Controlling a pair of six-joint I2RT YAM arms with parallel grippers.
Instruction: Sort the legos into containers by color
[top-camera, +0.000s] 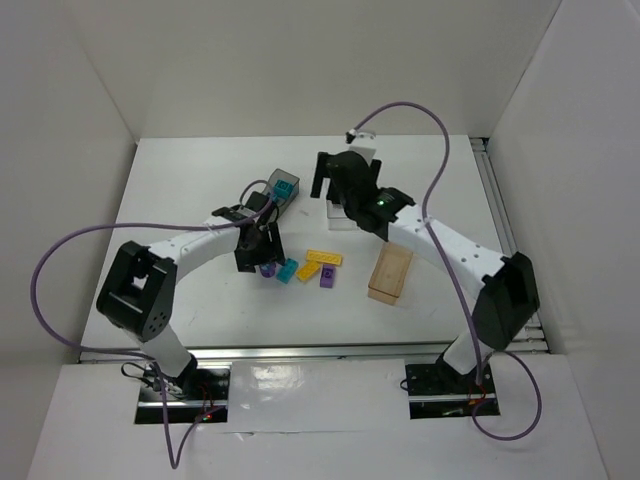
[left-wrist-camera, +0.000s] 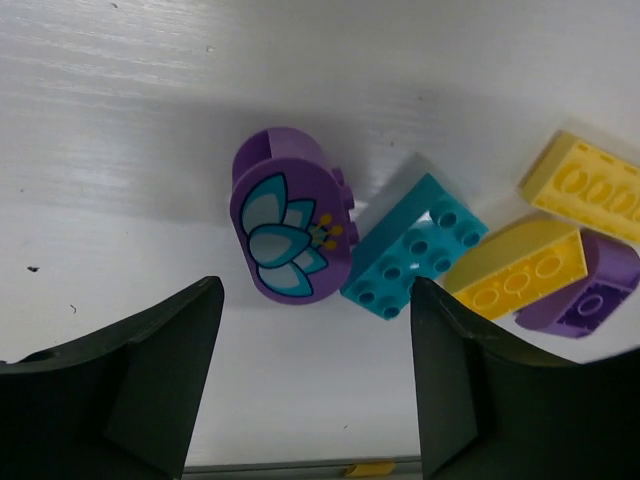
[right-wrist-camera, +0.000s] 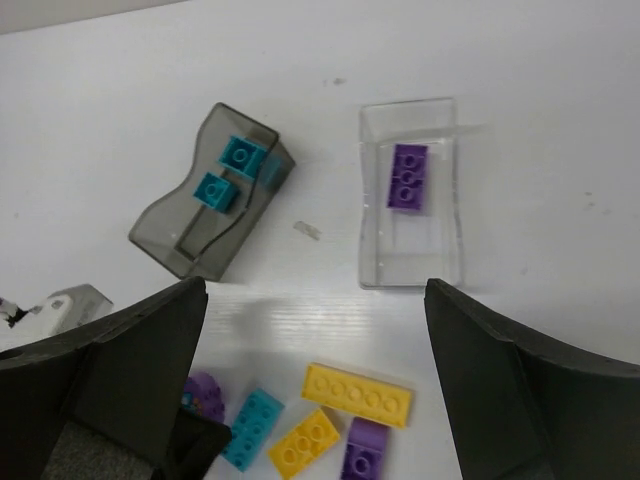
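Observation:
My left gripper (top-camera: 251, 256) is open and empty, low over the table, with a round purple-and-teal piece (left-wrist-camera: 290, 228) just ahead of its fingertips (left-wrist-camera: 315, 380). Beside that piece lie a teal brick (left-wrist-camera: 415, 248), a short yellow brick (left-wrist-camera: 515, 265), a long yellow brick (left-wrist-camera: 590, 185) and a small purple brick (left-wrist-camera: 590, 295). My right gripper (right-wrist-camera: 315, 390) is open and empty, high above the trays. The dark grey tray (right-wrist-camera: 175, 235) holds two teal bricks (right-wrist-camera: 230, 170). The clear tray (right-wrist-camera: 410, 250) holds one purple brick (right-wrist-camera: 407, 177).
The tan tray (top-camera: 390, 273) lies right of the loose bricks, apparently holding no brick. The dark grey tray (top-camera: 268, 195) sits just behind my left wrist. White walls enclose the table on three sides. A small clear scrap (right-wrist-camera: 308, 230) lies between the two trays.

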